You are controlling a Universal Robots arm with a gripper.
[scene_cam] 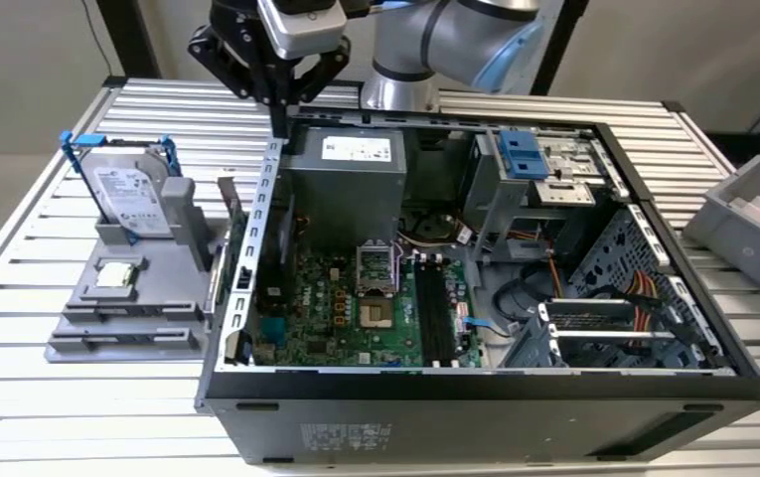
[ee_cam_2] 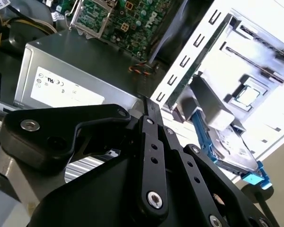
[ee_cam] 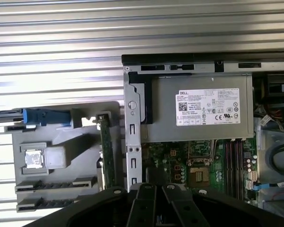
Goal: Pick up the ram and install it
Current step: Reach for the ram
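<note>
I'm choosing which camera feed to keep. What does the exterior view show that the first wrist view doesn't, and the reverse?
Exterior view alone: the arm, the grey bin at that view's right, and the near end of the case.
First wrist view alone: no new thing, but a straight-down look at the expansion card, standing on edge in the holder beside the case.
Both: the gripper over the case's power-supply end, the power supply, motherboard, hard drive and chip.
</note>
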